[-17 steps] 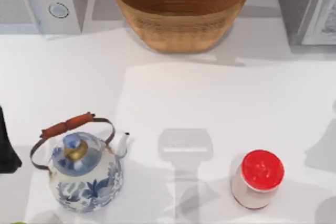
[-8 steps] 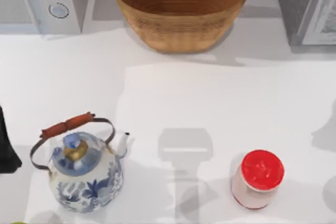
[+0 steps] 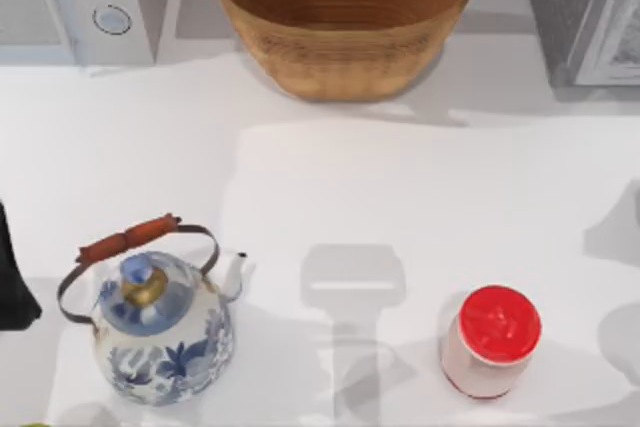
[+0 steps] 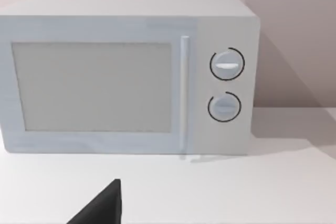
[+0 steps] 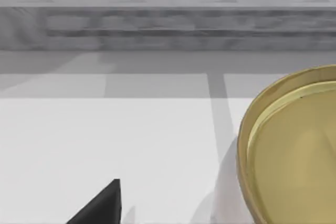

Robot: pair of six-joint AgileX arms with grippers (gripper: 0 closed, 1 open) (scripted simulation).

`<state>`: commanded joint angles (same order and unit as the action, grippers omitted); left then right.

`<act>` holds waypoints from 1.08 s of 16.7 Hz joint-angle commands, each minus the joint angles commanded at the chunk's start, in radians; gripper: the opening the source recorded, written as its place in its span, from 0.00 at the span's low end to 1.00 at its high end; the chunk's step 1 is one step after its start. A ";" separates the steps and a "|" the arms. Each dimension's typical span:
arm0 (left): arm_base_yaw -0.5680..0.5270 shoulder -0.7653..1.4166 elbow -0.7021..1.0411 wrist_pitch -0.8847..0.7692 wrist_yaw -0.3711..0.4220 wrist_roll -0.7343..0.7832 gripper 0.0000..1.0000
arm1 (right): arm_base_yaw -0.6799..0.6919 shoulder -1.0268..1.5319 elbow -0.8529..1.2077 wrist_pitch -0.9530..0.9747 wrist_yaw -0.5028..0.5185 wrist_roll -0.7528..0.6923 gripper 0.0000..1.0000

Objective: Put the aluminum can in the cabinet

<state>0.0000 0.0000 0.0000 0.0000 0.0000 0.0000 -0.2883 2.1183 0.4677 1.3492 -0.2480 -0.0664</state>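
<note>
Left tool (image 4: 100, 208) facing microwave (image 4: 126, 77); aluminum can (image 3: 490, 342) upright, red top, pale sides.

1. My left arm (image 3: 12, 277): a matte black, wedge-shaped bulk at the table's left edge, no markings visible.
2. My left gripper (image 4: 100, 208): a black, angular, pointed tip.
3. My right gripper (image 5: 100, 208): the same black pointed wedge, plain.

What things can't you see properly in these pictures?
- Grey cabinet: cut off by the top view's right edge, so its inside is hidden.
- White microwave: cropped by the top view's upper left corner.
- Round yellow-rimmed dish: cut off by the right wrist view's edge.
- Left arm: just a dark sliver at the top view's left edge.
</note>
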 joint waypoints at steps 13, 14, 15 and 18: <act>0.000 0.000 0.000 0.000 0.000 0.000 1.00 | 0.000 0.000 0.000 0.000 0.000 0.000 0.10; 0.000 0.000 0.000 0.000 0.000 0.000 1.00 | 0.000 0.000 0.000 0.000 0.000 0.000 0.02; 0.000 0.000 0.000 0.000 0.000 0.000 1.00 | 0.000 0.000 0.000 0.000 0.000 0.000 0.00; 0.000 0.000 0.000 0.000 0.000 0.000 1.00 | 0.000 0.000 0.000 0.000 0.000 0.000 0.00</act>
<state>0.0000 0.0000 0.0000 0.0000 0.0000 0.0000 -0.2883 2.1183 0.4677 1.3492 -0.2480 -0.0664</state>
